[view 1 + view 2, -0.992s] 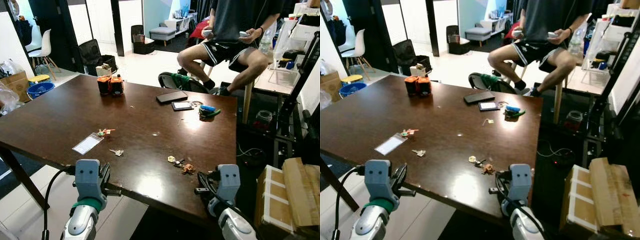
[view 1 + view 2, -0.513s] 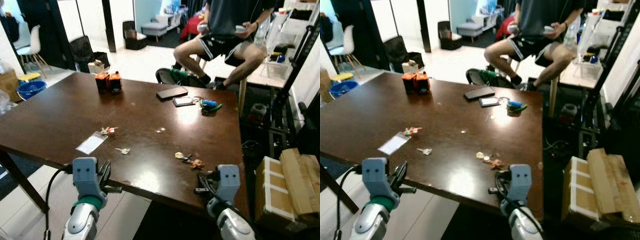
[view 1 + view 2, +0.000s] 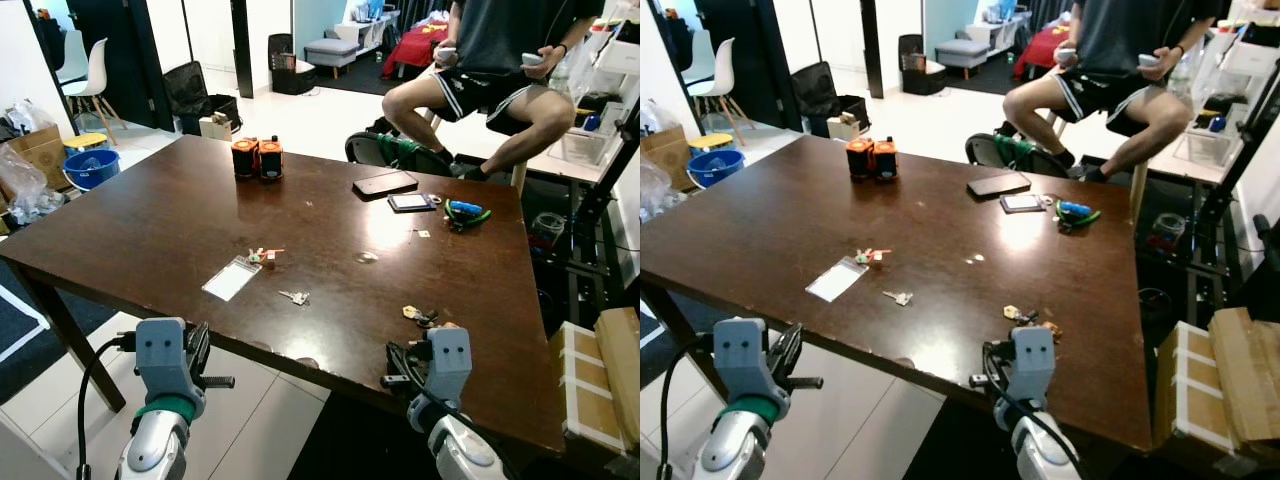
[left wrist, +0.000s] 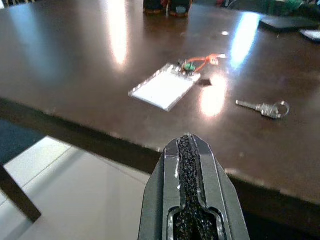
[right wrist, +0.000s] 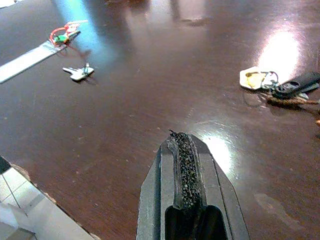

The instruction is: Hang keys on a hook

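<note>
A bunch of keys with a black fob and a pale tag [image 3: 424, 317] lies near the front right of the dark wooden table [image 3: 150, 220]. A single silver key [image 3: 295, 297] rests further left, beside a clear badge sleeve [image 3: 231, 278] with a small red and green tag [image 3: 264, 255]. My left gripper [image 4: 186, 137] hangs shut just off the table's front edge, facing the sleeve and the single key [image 4: 263, 107]. My right gripper [image 5: 178, 135] is shut and empty low over the tabletop, with the key bunch [image 5: 280, 84] ahead of it.
Two orange and black canisters [image 3: 255, 158], a dark phone [image 3: 385, 183], a smaller device [image 3: 411, 202] and a blue and green item [image 3: 466, 211] lie at the far side. A person [image 3: 495, 60] sits beyond the table. Cardboard boxes [image 3: 605, 375] stand at right.
The whole view has shifted as the camera moved, so more of the table's left side and front edge shows. Nothing on the table has moved. Both grippers stay shut by the front edge.
</note>
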